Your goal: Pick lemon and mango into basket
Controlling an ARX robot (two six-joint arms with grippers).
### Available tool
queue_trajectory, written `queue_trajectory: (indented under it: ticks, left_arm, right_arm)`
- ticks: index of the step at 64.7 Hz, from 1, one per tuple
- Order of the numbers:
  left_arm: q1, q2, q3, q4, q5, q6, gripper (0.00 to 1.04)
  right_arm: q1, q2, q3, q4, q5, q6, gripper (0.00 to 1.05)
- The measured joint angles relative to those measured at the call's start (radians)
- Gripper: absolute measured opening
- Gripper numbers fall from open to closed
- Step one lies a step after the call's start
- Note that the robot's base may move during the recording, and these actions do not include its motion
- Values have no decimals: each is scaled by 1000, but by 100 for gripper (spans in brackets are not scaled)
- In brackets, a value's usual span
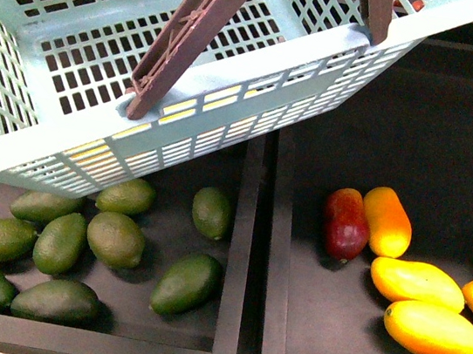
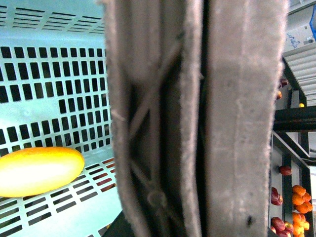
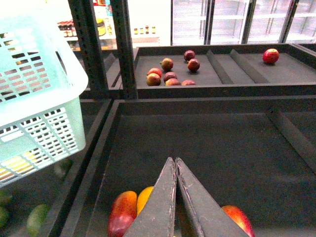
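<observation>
The pale teal basket point(image 1: 230, 97) hangs tilted over the left tray, filling the upper left of the front view. My left gripper point(image 2: 197, 123) is shut on its brown handle point(image 1: 195, 30); the handle fills the left wrist view. A yellow oval fruit point(image 2: 39, 170) lies on the basket floor; I cannot tell whether it is the lemon or a mango. Several yellow mangoes point(image 1: 433, 331) lie in the right tray. My right gripper point(image 3: 175, 162) is shut and empty above that tray. Neither gripper shows in the front view.
Several green avocados point(image 1: 115, 239) lie in the left tray under the basket. A dark red mango point(image 1: 345, 223) lies beside an orange-yellow one point(image 1: 386, 221). A raised divider point(image 1: 256, 259) separates the trays. Red fruit point(image 3: 170, 76) sits on a far shelf.
</observation>
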Motion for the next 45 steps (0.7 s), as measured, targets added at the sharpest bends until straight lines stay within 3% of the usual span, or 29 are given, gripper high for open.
queue_trajectory:
  ticks: [5, 15, 22, 38, 45]
  left_arm:
    - [0, 0, 0, 0, 0, -2, 15]
    - [0, 0, 0, 0, 0, 1, 15]
    - [0, 0, 0, 0, 0, 1, 15]
    - [-8, 0, 0, 0, 0, 2, 15]
    - [-13, 0, 0, 0, 26, -7, 15]
  right_arm:
    - [0, -1, 0, 0, 0, -1, 3]
    - [0, -1, 0, 0, 0, -2, 29]
    - [0, -1, 0, 0, 0, -2, 57]
    - [0, -2, 0, -2, 3, -1, 97]
    - [0, -2, 0, -2, 2, -2, 96]
